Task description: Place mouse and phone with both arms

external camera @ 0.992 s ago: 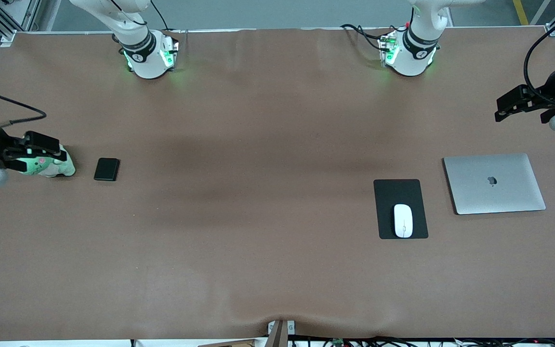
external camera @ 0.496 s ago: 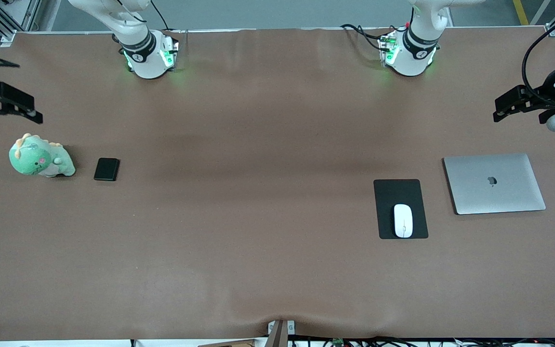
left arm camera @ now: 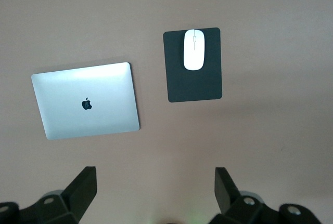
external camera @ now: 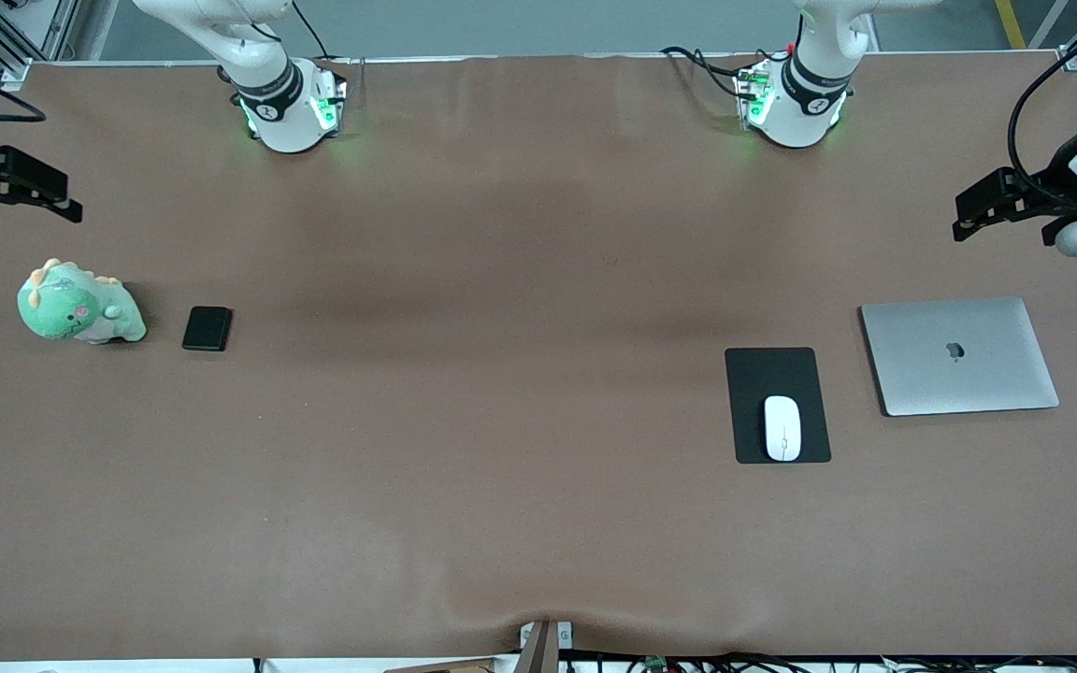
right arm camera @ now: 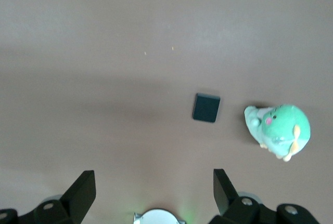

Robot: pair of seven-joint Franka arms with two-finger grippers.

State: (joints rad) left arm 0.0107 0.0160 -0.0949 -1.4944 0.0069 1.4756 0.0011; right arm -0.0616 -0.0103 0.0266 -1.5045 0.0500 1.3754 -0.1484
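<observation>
The white mouse (external camera: 782, 440) (left arm camera: 193, 49) lies on a black mouse pad (external camera: 775, 383) (left arm camera: 193, 84), on the part nearer the front camera, toward the left arm's end of the table. The small black phone (external camera: 208, 328) (right arm camera: 206, 107) lies flat toward the right arm's end, beside a green plush dinosaur (external camera: 78, 308) (right arm camera: 279, 129). My left gripper (external camera: 965, 217) (left arm camera: 155, 182) hangs open and empty, high over bare table at the left arm's end. Over the table edge at the right arm's end, my right gripper (external camera: 26, 213) (right arm camera: 153, 182) is also open and empty.
A closed silver laptop (external camera: 959, 355) (left arm camera: 86, 107) lies beside the mouse pad, closer to the left arm's end. Both arm bases (external camera: 288, 103) (external camera: 796, 98) glow green along the table's robot side. Brown tabletop (external camera: 501, 374) stretches between the phone and the mouse pad.
My right gripper has drawn up and back toward the table edge, leaving the plush lying on its side. My left gripper has drifted only slightly.
</observation>
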